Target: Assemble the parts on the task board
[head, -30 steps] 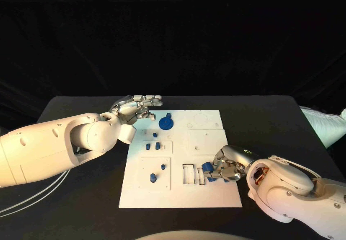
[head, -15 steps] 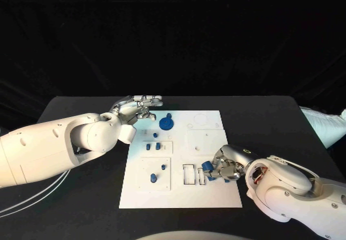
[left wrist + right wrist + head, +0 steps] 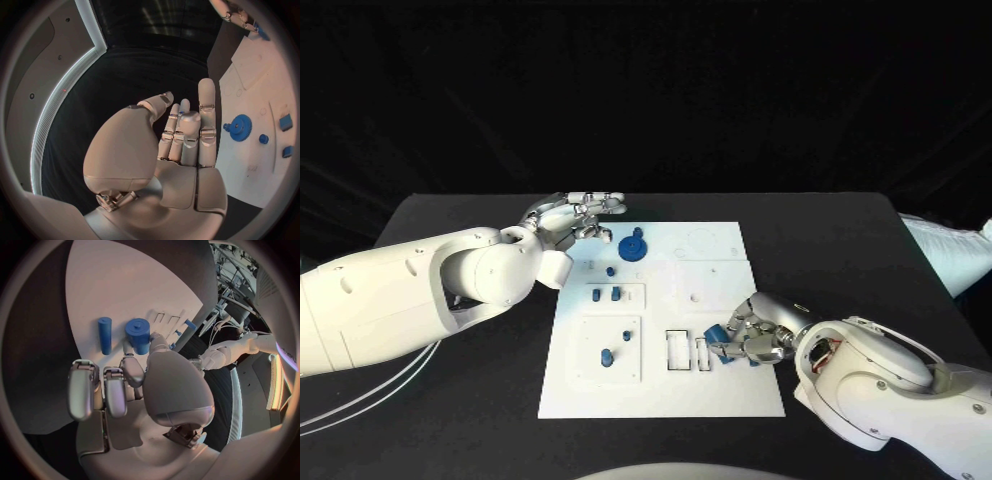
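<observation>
Your right hand (image 3: 750, 342) was held up over the board (image 3: 733, 395) near its right edge, thumb and a finger pinching a short blue cylinder (image 3: 139, 335) above the white plate. A thinner blue peg (image 3: 104, 334) lay on the board below it, apart from the fingers. The other fingers of that hand were curled back off the board.

Your left hand (image 3: 574, 215) hung over the black surface (image 3: 459, 215) at the board's far left corner, fingers straight and close together, holding nothing. The blue gear (image 3: 635, 246) sat on the board just beside it, not touching. A few more small blue parts (image 3: 604, 293) sat in the left-side recesses, and one more (image 3: 607, 355) further down.
</observation>
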Controlling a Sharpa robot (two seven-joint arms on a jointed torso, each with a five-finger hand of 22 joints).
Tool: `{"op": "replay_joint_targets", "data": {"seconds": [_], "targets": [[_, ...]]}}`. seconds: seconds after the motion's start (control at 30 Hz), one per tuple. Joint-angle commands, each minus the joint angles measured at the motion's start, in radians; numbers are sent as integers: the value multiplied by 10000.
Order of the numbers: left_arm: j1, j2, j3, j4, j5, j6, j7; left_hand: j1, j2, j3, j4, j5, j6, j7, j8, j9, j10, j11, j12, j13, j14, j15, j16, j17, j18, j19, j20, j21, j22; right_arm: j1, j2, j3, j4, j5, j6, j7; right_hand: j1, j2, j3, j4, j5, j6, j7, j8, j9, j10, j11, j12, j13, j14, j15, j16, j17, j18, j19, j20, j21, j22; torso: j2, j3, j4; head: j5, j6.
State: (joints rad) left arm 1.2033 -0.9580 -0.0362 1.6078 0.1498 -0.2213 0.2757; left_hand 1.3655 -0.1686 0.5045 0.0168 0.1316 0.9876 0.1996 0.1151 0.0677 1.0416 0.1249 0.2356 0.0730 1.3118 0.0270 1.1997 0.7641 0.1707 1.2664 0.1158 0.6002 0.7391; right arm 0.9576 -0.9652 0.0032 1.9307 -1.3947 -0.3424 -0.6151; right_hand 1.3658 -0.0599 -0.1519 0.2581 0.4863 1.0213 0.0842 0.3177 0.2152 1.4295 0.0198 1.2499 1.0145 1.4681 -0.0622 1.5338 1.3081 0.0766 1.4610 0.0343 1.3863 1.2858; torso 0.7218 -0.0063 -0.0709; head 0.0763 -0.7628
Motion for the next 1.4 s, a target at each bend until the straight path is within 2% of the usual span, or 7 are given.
{"op": "replay_joint_targets", "data": {"seconds": [0.03,0.23,0.53,0.77,1.03,1.17,1.4], "targets": [[3,23,5,18,-46,211,36,3,77,-68,-7,36,-83,3,67,10,-57,-8,37,1,-65,23,38,-10,104,-37,61,-65,-15,7,-42,-12,128,1702,-738,18,99,426,-64,98,78,70,-23,85,101,215,-185,1247,3427,912,-62,34,2065,-165,184,-6,60,14,-3,-8,15,-12,26],[3,29,5,10,-48,209,39,3,77,-68,-7,36,-83,3,67,10,-57,-8,37,1,-65,23,38,-10,104,-37,61,-65,-15,145,-127,50,321,2261,-1314,225,33,462,-96,166,210,59,-33,107,144,221,-193,1252,3450,915,-69,44,2081,-166,186,-13,67,24,12,4,8,36,57],[3,33,5,6,-48,215,38,11,83,-74,-18,37,-90,1,73,10,-68,-9,50,2,-71,22,39,-19,105,-40,62,-68,-17,178,-89,88,412,2493,-1471,345,35,468,-103,175,268,61,-41,117,163,229,-200,1263,3469,918,-73,54,2097,-169,190,-16,77,40,14,-2,9,78,15],[3,37,4,6,-48,218,35,11,83,-74,-18,37,-90,1,73,10,-68,-9,50,2,-71,22,39,-19,105,-40,62,-68,-17,182,105,95,501,3102,-988,265,-8,464,-132,206,305,62,-41,128,186,224,-201,1249,3463,917,-77,53,2095,-168,189,-20,77,38,15,4,13,134,-8],[3,62,4,0,-49,228,26,11,83,-74,-18,37,-90,1,73,10,-68,-9,50,2,-71,22,39,-19,105,-40,62,-68,-17,182,425,90,384,3304,-242,33,-31,418,-192,208,192,10,-30,117,221,205,-193,1212,3445,916,-74,53,2096,-165,180,-21,66,23,13,-19,30,144,-47],[3,65,4,1,-49,229,24,11,83,-74,-18,37,-90,1,73,10,-68,-9,50,2,-71,22,39,-19,105,-40,62,-68,-17,180,547,84,287,3325,-84,-56,-55,425,-207,222,153,4,-26,116,232,201,-189,1204,3443,916,-71,52,2095,-166,180,-20,68,27,8,-8,-5,197,-56],[3,55,4,31,-49,228,21,18,91,-79,-26,39,-95,1,81,11,-78,-10,65,2,-73,22,46,-18,106,-41,63,-72,-19,176,707,79,91,2829,-115,-113,-106,421,-244,244,91,2,-22,121,253,197,-184,1191,3440,913,-67,45,2082,-165,176,-17,64,23,12,-5,11,204,-47]]}}
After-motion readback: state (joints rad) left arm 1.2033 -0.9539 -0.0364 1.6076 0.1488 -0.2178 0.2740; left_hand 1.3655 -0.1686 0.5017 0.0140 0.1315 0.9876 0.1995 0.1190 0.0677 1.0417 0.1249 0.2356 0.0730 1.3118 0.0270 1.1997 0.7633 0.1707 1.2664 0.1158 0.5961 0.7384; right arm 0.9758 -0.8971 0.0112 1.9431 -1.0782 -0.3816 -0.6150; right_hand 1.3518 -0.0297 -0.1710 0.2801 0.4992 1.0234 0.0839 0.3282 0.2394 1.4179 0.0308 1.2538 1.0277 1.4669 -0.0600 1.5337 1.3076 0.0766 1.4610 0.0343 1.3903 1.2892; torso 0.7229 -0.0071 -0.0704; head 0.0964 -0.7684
